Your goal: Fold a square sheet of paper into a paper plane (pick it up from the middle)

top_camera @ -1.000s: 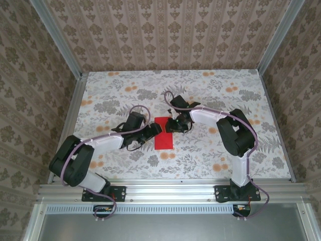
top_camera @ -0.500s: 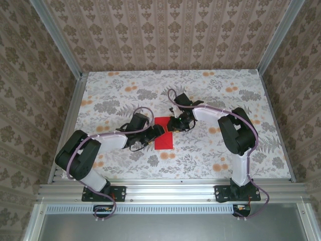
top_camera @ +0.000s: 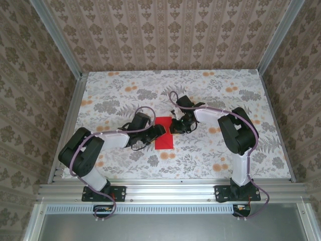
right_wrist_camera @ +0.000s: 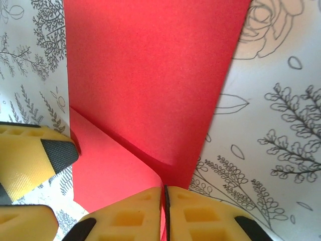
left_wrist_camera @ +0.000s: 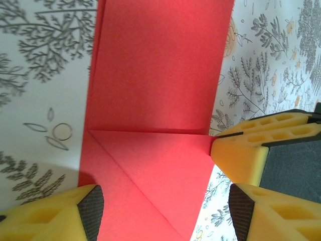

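The square sheet of paper (top_camera: 163, 138) is bright red and lies mid-table, folded into a narrow rectangle. In the left wrist view the sheet (left_wrist_camera: 155, 75) shows a cross crease and a diagonal corner flap. My left gripper (top_camera: 157, 130) is at its left edge. There the left gripper (left_wrist_camera: 163, 216) is open, its fingers straddling the flap just above it. My right gripper (top_camera: 175, 126) is at the middle of the sheet's right edge. In the right wrist view the right gripper (right_wrist_camera: 164, 213) is shut on a lifted corner of the red sheet (right_wrist_camera: 150, 65).
The floral table (top_camera: 210, 90) is walled by patterned panels on three sides, with a metal rail (top_camera: 165, 191) along the near edge. The right gripper's yellow finger (left_wrist_camera: 246, 150) sits close beside my left fingers. The left fingers (right_wrist_camera: 30, 160) show at the right wrist view's left edge.
The left arm has slid right so its gripper reaches the sheet's left edge, jaws slightly narrower. The right gripper has closed on the sheet's corner.
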`<state>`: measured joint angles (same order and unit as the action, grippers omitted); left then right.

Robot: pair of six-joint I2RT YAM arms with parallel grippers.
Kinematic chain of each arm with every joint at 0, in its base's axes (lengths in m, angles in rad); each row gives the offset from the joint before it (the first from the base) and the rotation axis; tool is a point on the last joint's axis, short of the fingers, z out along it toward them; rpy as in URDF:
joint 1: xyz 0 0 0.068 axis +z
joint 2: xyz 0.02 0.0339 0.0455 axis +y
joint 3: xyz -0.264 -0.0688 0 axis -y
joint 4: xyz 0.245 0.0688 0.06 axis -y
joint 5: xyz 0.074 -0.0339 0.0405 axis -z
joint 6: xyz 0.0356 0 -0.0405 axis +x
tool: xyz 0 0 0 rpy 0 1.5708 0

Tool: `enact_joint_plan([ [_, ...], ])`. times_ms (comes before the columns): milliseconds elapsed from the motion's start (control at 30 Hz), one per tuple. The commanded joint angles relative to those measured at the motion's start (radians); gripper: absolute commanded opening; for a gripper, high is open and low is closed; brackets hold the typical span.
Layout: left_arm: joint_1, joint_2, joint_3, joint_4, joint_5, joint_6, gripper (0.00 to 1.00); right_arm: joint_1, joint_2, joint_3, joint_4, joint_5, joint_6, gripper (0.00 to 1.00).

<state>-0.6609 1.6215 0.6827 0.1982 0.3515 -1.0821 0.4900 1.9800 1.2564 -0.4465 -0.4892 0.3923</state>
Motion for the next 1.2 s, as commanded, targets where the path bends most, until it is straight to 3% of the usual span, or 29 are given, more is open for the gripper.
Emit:
enact_joint_plan([
  [0,-0.011,0.024,0.029,0.037,0.025,-0.008,0.63,-0.014,0.012,-0.033,0.044,-0.038,0.011,0.10],
  [433,-0.022,0.064,0.029,0.108,0.034,-0.002,0.51,-0.065,0.013,-0.121,0.162,-0.112,0.082,0.09],
  [933,-0.029,0.110,0.073,0.077,0.004,0.076,0.22,-0.073,0.005,-0.140,0.177,-0.125,0.094,0.09],
  [1100,-0.030,0.114,0.093,0.042,-0.026,0.109,0.08,-0.074,-0.045,-0.135,0.177,-0.140,0.114,0.16],
  [1167,-0.029,0.100,0.098,0.016,-0.048,0.126,0.06,-0.081,-0.096,-0.140,0.173,-0.121,0.131,0.26],
])
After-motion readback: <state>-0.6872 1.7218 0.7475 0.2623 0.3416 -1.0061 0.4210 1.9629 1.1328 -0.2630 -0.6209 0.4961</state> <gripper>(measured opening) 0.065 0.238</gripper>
